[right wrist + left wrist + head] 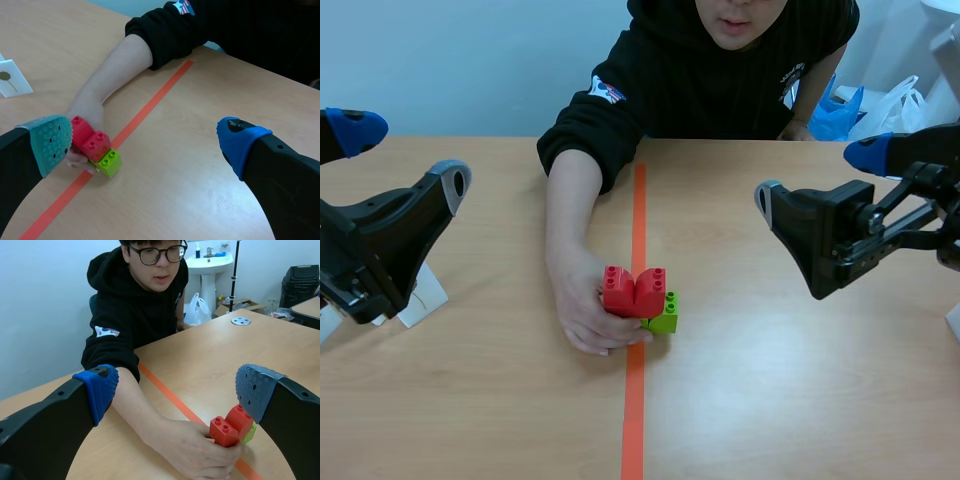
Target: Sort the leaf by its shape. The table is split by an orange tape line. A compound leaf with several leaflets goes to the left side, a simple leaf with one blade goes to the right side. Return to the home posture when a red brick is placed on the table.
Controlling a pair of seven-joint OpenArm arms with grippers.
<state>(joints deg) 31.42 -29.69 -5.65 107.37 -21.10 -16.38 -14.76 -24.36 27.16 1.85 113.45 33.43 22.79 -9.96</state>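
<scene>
Evidently as the home signal, a person's hand [588,315] holds a red studded plastic brick [634,291] on the orange tape line [637,230], while the left gripper [405,160] and right gripper [817,177] flank that line, fingers spread, empty.

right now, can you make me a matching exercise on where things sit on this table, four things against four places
Things: 1 red bricks; 2 green brick; 3 person's hand; 4 white card
Places: a by the left arm; b over the orange tape line; c just right of the tape, low against the red; d left of the tape, clasping the bricks
Pairs: 1-b; 2-c; 3-d; 4-a
</scene>
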